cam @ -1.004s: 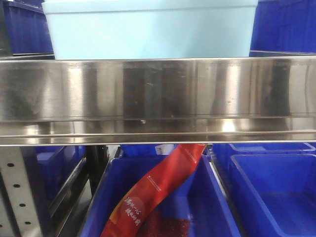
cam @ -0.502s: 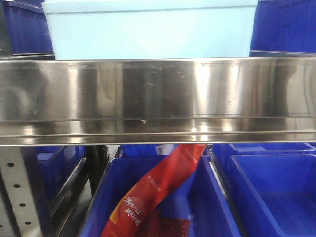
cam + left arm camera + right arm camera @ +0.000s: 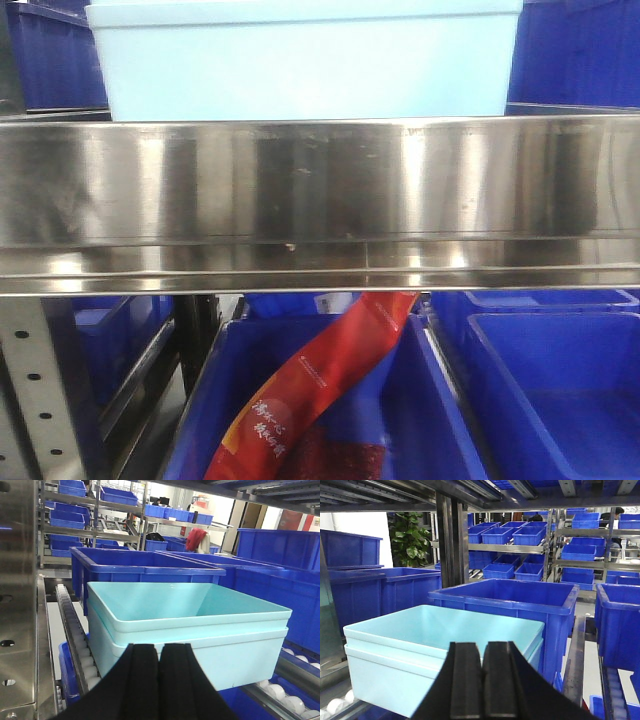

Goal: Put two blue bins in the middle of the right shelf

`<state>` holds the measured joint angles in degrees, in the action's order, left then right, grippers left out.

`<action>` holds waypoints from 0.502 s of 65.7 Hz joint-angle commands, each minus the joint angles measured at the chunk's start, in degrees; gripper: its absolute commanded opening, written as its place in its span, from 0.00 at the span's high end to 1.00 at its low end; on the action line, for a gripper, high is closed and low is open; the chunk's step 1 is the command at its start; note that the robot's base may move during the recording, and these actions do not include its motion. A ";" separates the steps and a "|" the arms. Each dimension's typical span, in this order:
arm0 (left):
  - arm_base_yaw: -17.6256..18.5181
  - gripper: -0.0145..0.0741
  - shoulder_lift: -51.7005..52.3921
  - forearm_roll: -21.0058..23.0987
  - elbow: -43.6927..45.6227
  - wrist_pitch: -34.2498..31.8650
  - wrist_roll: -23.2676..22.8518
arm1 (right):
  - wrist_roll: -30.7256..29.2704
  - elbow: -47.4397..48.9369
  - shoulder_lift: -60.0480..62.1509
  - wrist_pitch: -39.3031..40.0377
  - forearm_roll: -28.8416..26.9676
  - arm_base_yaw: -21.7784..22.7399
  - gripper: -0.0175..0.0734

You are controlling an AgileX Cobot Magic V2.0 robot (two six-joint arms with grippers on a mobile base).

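Since both arms' jaws are pressed together, holding nothing, the nested bins sitting at the shelf's front edge could get shoved backward, not gripped.

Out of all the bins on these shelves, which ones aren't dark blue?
The two nested pale turquoise bins, stacked one inside the other on the roller shelf, directly ahead of both end effectors. Every other bin visible, like the dark blue bin behind them, is dark blue.
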<state>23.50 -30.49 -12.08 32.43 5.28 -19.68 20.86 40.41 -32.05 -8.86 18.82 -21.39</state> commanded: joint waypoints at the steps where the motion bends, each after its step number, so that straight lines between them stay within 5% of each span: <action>1: 0.32 0.96 0.30 -0.33 -0.02 -1.11 0.23 | -0.44 -0.06 0.29 1.23 0.62 0.03 0.99; 21: 0.32 0.96 0.30 -0.33 -0.02 -1.11 0.23 | -0.89 -0.92 1.49 -0.36 0.74 0.03 0.99; 29: 0.32 0.96 0.30 -0.33 -0.02 -1.11 0.23 | -13.73 -5.32 6.05 -1.33 -3.80 2.47 0.99; 33: 0.32 0.96 0.30 -0.33 -0.02 -1.11 0.23 | -15.65 -8.48 8.50 -1.48 -6.92 5.50 0.99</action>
<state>23.50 -30.49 -12.08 32.43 5.28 -19.57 9.65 34.58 -26.07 -10.05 15.33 -18.67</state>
